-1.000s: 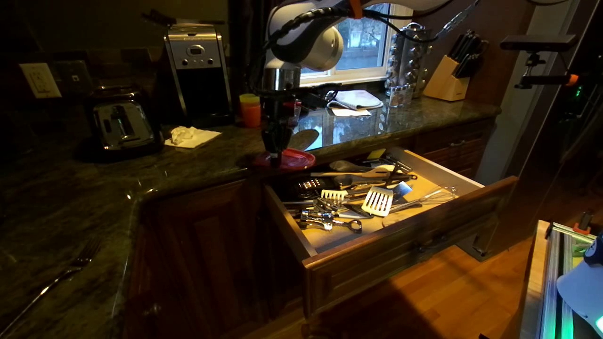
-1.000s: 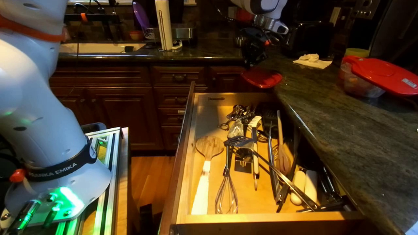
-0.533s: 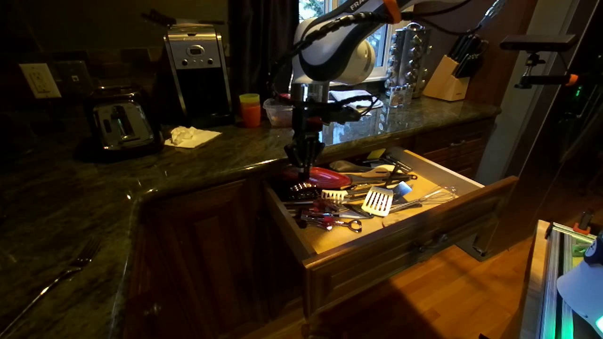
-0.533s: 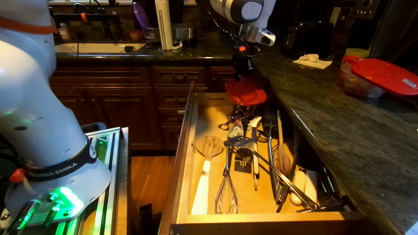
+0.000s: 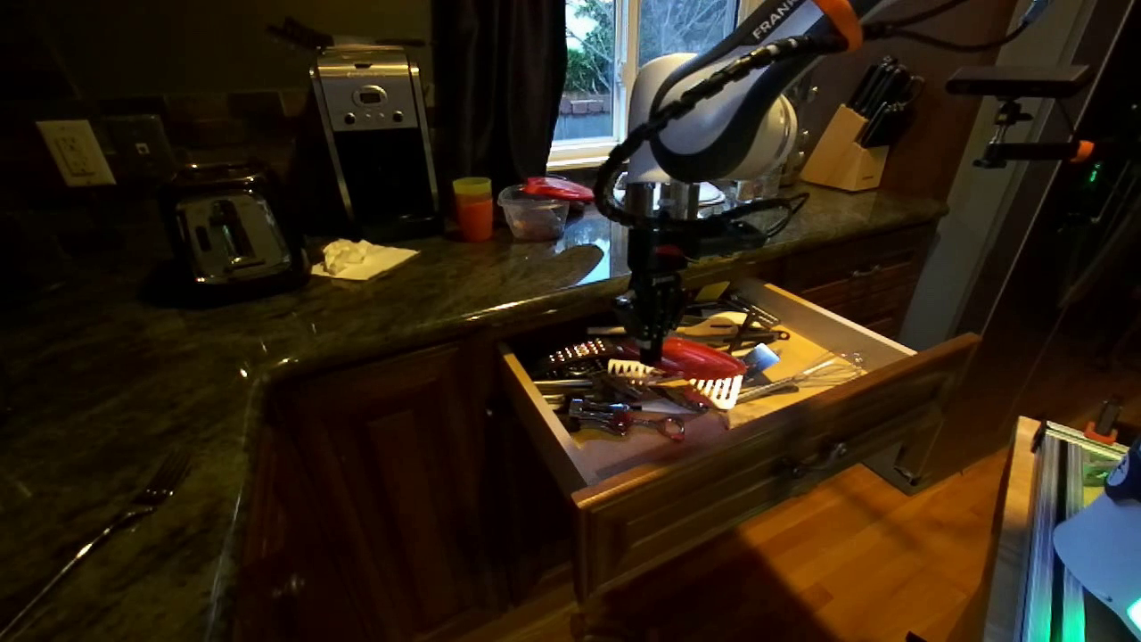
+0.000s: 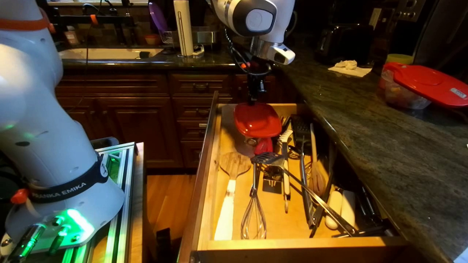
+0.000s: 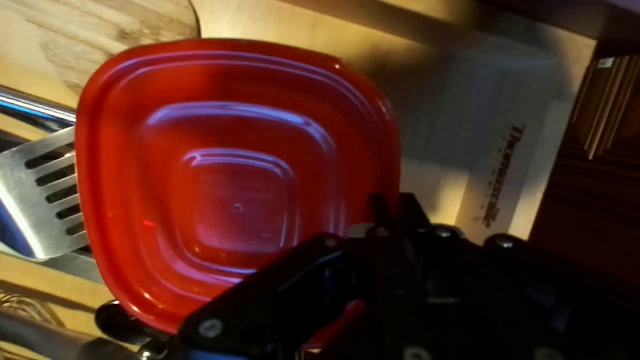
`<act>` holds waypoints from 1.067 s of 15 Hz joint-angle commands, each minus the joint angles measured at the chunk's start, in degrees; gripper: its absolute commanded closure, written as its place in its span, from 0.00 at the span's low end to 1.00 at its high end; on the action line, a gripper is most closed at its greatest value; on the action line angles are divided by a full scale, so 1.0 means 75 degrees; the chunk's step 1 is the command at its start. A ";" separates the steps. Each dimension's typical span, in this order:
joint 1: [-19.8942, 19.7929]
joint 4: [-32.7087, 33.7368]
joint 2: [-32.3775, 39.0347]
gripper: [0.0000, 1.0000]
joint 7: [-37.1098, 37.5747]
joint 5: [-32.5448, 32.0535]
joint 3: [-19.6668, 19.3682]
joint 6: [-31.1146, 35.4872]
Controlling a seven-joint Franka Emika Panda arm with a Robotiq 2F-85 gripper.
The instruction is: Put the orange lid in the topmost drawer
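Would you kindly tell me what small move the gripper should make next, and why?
Probably lower the red lid slightly: held by its edge in the gripper, it seems to hang above the utensils in the open drawer.

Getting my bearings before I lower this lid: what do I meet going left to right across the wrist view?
Slotted metal spatula, red-orange lid, topmost drawer's lettered wall, dark wood cabinetry.

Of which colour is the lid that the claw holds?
The lid is glossy red; the wrist view shows it best.
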 commanded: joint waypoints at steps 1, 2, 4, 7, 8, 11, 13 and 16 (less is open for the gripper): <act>-0.0001 -0.0477 -0.0153 0.98 0.0191 -0.0604 -0.0308 0.0968; -0.0004 -0.0443 -0.0066 0.98 0.0212 -0.0884 -0.0399 0.1230; -0.0039 -0.0324 0.0152 0.98 0.0129 -0.1102 -0.0504 0.1685; -0.0079 -0.0165 0.0421 0.98 -0.0076 -0.1195 -0.0562 0.2050; -0.0071 -0.0085 0.0521 0.98 -0.0125 -0.1239 -0.0571 0.2061; -0.0057 0.0133 0.0795 0.98 -0.0314 -0.1262 -0.0556 0.2053; -0.0053 0.0327 0.1022 0.98 -0.0442 -0.1291 -0.0544 0.2034; -0.0099 0.0654 0.1352 0.98 -0.0762 -0.1159 -0.0465 0.2016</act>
